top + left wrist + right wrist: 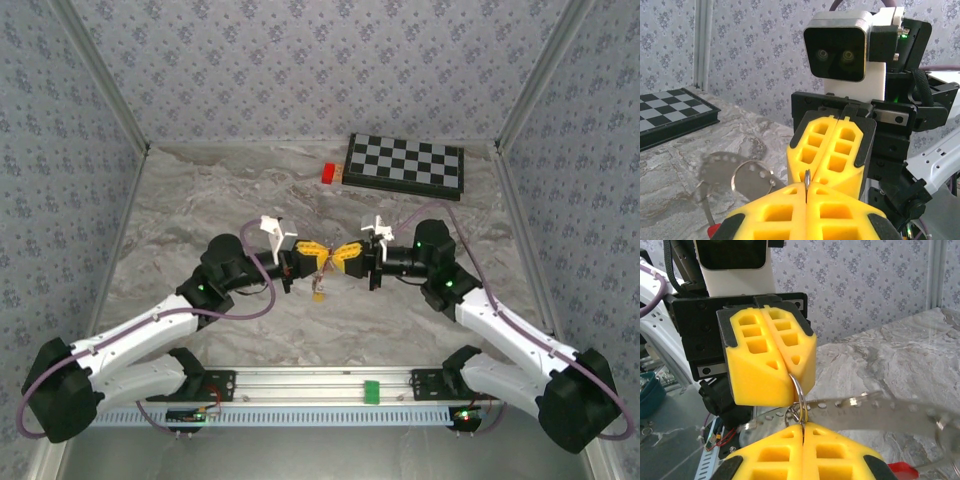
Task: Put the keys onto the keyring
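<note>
Marbled table (200,200), floral walls (300,60); left end effector (806,192), right end effector (802,430) clench keyring (798,390).

A lab test cell: wallpapered panels (320,60) and aluminium posts (105,80) box in a marbled tabletop (200,200).

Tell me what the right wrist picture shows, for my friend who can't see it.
Two yellow grippers, both shut, pinch a thin metal keyring between them: the left gripper above, the right gripper at the bottom edge. A blurry silver strip with holes stretches right over the marble table.
</note>
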`<state>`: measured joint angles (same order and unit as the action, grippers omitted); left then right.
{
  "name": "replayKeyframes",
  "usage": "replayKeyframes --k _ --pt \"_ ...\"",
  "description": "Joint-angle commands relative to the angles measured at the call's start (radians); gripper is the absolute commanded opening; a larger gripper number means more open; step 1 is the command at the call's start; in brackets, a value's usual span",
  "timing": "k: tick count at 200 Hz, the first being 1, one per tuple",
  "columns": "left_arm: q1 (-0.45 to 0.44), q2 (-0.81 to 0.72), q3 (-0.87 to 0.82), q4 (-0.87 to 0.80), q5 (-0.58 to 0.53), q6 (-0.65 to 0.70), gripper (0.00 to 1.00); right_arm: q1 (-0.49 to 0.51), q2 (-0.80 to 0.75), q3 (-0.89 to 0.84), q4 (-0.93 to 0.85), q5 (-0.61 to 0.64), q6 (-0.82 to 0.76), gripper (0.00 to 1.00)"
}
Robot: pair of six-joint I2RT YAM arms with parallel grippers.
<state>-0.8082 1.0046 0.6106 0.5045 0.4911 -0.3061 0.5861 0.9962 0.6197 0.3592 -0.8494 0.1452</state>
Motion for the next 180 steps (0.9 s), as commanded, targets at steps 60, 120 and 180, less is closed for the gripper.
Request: replayKeyframes --k 60,120,180 --pt "-0.008 -0.016 -0.006 0.118 -0.017 -0.022 0.0 0.014 -0.047 -0.002 -0.035 0.056 -0.036 0.25" --pt "-0.009 0.002 -0.021 0.175 -0.039 -0.054 0.0 -0.019 -0.105 -0.106 0.226 0.126 0.104 0.26" --pt "-0.012 0.001 -0.033 0.201 -0.059 -0.069 0.0 -0.02 -0.091 -0.146 0.414 0.188 0.282 0.36"
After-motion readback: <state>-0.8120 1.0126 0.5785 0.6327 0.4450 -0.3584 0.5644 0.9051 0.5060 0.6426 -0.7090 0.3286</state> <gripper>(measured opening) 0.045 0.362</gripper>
